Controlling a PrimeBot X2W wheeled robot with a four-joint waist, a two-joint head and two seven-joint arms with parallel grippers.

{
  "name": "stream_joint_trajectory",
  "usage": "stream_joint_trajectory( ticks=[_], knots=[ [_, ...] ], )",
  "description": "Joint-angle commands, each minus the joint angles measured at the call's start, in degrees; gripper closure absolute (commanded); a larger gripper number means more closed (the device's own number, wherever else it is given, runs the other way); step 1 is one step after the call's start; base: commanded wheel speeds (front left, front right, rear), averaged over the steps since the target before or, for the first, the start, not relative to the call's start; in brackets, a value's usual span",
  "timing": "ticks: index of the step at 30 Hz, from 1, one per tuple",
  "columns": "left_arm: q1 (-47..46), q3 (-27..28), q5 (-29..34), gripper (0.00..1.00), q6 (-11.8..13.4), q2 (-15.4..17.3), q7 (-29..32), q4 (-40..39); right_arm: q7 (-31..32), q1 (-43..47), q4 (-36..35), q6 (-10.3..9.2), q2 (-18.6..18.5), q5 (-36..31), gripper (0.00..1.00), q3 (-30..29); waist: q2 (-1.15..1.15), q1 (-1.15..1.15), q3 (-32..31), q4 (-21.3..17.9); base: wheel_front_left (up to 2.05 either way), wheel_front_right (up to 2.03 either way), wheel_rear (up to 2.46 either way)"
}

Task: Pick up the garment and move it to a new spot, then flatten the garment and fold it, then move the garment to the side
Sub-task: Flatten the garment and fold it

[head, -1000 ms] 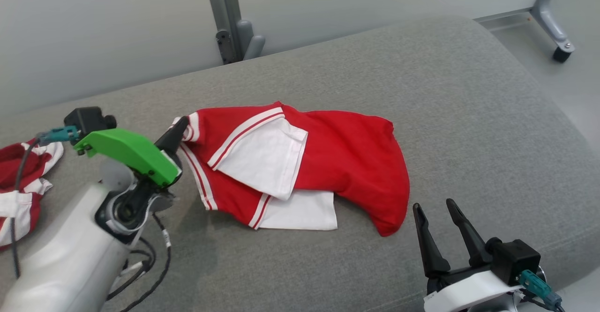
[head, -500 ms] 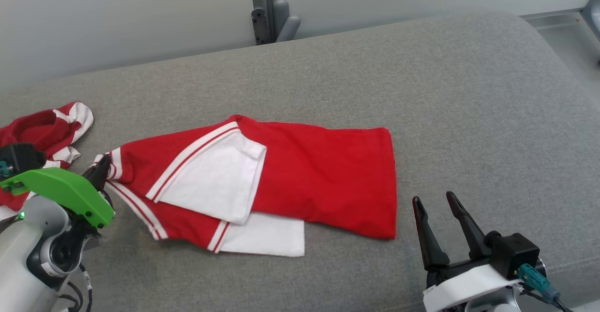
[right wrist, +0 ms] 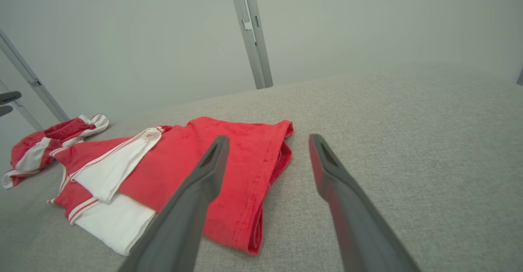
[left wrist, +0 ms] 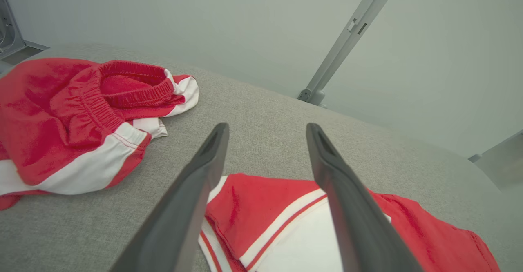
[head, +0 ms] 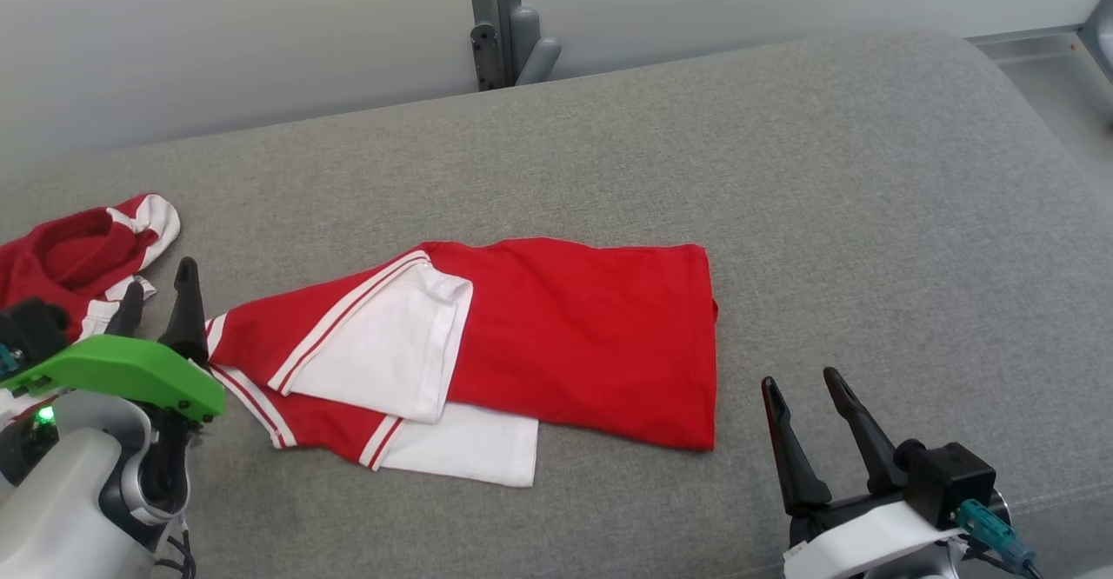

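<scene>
- Lying folded on the grey cushion (head: 826, 179), the red-and-white garment (head: 574, 336) sits left of centre.
- Left gripper (head: 158, 276): fingers spread wide, empty, just beside its left edge.
- Right gripper (head: 800, 379): fingers wide apart, empty, near its right hem.
- Red shorts (head: 78, 249) bunched farther left.

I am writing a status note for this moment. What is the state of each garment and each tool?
Red and white garment: folded, lying on the cushion, not held.
Red shorts: crumpled, apart from the garment.
Left tool: open, empty, at the garment's end.
Right tool: open, empty.
</scene>
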Motion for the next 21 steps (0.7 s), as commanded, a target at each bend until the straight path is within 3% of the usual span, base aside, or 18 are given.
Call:
stream_joint_trajectory(
  ticks=[1, 4, 5, 6, 8, 12, 15, 21],
  knots=[
    [2.04, 1.54, 1.97, 0.0, 1.18, -0.83, -1.0, -0.24, 0.02, 0.92, 0.06, -0.04, -0.09, 0.04, 0.0, -0.33, 0.0, 0.0, -0.65, 0.41, 0.0, 0.0, 0.0],
    [3.85, 7.66, 10.54, 0.0, 2.6, -3.16, -1.42, -3.87, 0.02, 1.37, -0.4, -0.04, -0.08, 0.08, 0.0, -1.08, 0.0, 0.0, -0.94, 1.48, 0.0, 0.0, 0.0],
    [5.83, 10.6, 13.54, 0.0, 3.09, -5.12, -1.36, -5.54, 0.02, 1.46, -0.42, -0.04, -0.06, -0.05, 0.0, -1.05, 0.0, 0.0, -0.96, 1.83, 0.0, 0.0, 0.0],
    [9.48, 16.98, 20.77, 0.0, 4.05, -8.95, -1.31, -9.69, 0.02, 1.37, -0.51, -0.04, -0.08, -0.12, 0.0, -1.04, 0.0, 0.0, -0.95, 2.42, 0.0, 0.0, 0.0],
    [12.78, 21.29, 27.89, 0.0, 3.61, -13.29, -1.32, -13.91, 0.02, 1.02, -0.44, -0.04, -0.09, -0.12, 0.0, -0.86, 0.0, 0.0, -0.94, 2.93, 0.0, 0.0, 0.0],
    [19.13, 24.29, 39.05, 0.0, 1.64, -21.17, -1.33, -17.65, 0.02, 0.45, -0.35, -0.04, -0.11, -0.32, 0.0, -0.16, 0.0, 0.0, -0.81, 3.43, 0.0, 0.0, 0.0],
    [22.28, 24.35, 43.92, 0.0, -0.21, -26.34, -1.34, -16.24, 0.02, 0.01, -0.39, -0.04, -0.1, -0.36, 0.0, 0.01, 0.0, 0.0, -0.48, 3.49, 0.0, 0.0, 0.0],
    [23.49, 22.68, 45.45, 0.0, -3.73, -30.26, -1.34, -9.21, 0.02, -0.25, -0.42, -0.04, -0.1, -0.84, 0.0, 0.08, 0.0, 0.0, 0.39, 3.07, 0.0, 0.0, 0.0]
  ],
)
